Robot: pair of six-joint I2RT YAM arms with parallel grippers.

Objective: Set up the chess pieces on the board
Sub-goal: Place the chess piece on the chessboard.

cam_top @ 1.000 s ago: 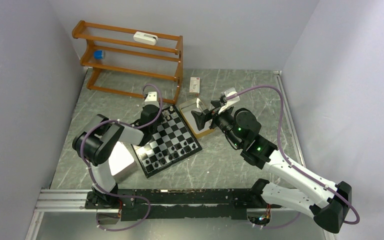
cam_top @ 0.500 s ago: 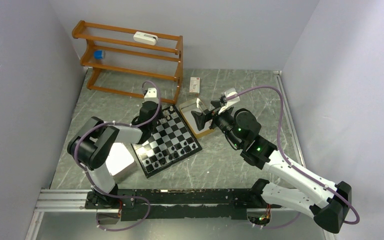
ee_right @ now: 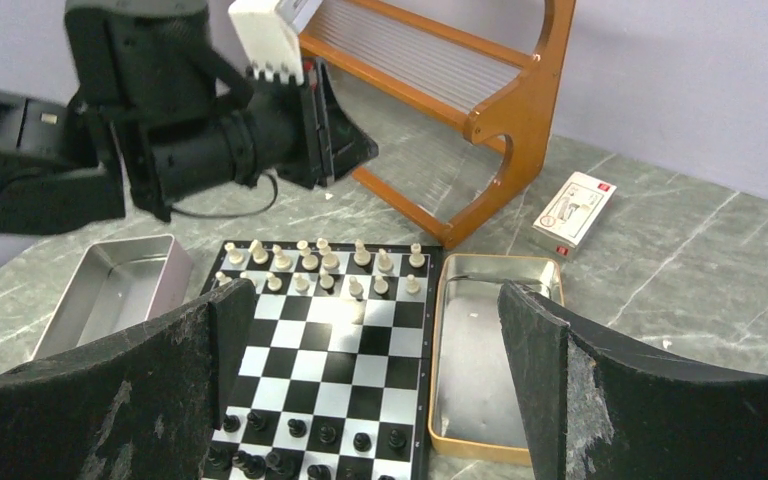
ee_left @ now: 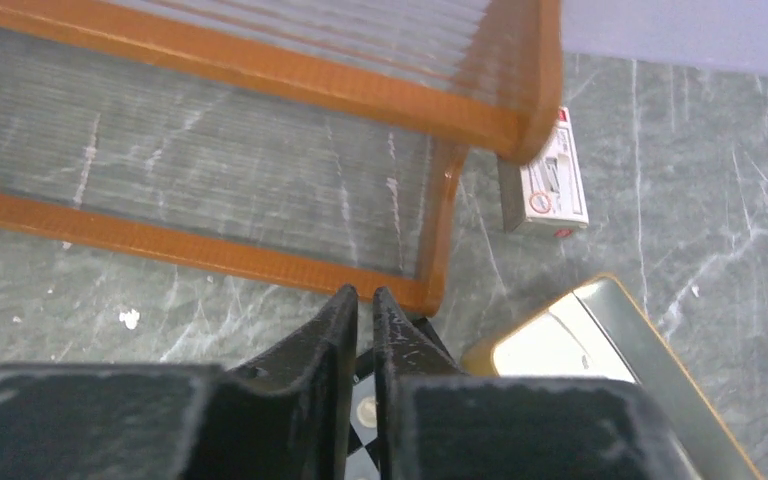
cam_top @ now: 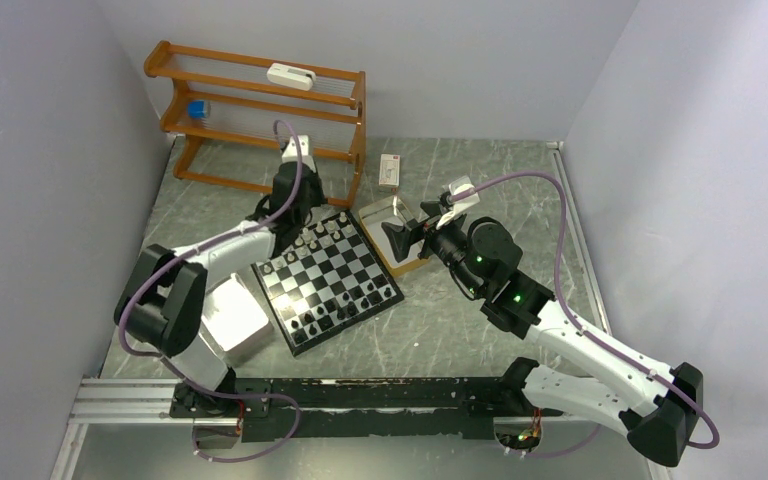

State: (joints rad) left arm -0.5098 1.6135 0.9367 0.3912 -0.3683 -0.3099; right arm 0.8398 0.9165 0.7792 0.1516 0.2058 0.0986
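**Checking ranks, not fetching: neither arm carries a piece**

Left side: the plain silver rectangular metal tin (ee_right: pixel 120 275) sits just beside the board's left edge. No piece shows in it from the right wrist view. The left gripper (ee_left: pixel 365 300) hangs above the far corner of the black-and-silver checked chessboard (cam_top: pixel 335 270). Its fingers are pressed together with nothing visible between them. It is near the foot of the orange-brown wooden rack (ee_left: pixel 260 262).

Board: the cream-white chess pieces (ee_right: pixel 360 257) stand in the two far ranks and the black chess pieces (ee_right: pixel 328 433) in the two near ranks. The middle squares are bare. The black side is partly hidden behind the right arm's finger, so I cannot tell if it is complete. My read: the task is nearly done, and the step in hand is verify and straighten.

Right side: the gold-rimmed metal tin (ee_right: pixel 480 330) lies just beside the board's right edge and looks piece-free. The right gripper (ee_right: pixel 375 295) hovers there, jaws spread wide, holding nothing.

Doing it well:
- Descend vertically onto any off-centre piece, because neighbours stand tight.
- Open barely wider than one piece. The present right spread would sweep a row.
- Pieces look tiny and light, so pinch low and let go before lifting.
- Left arm: mind the rack when swinging.
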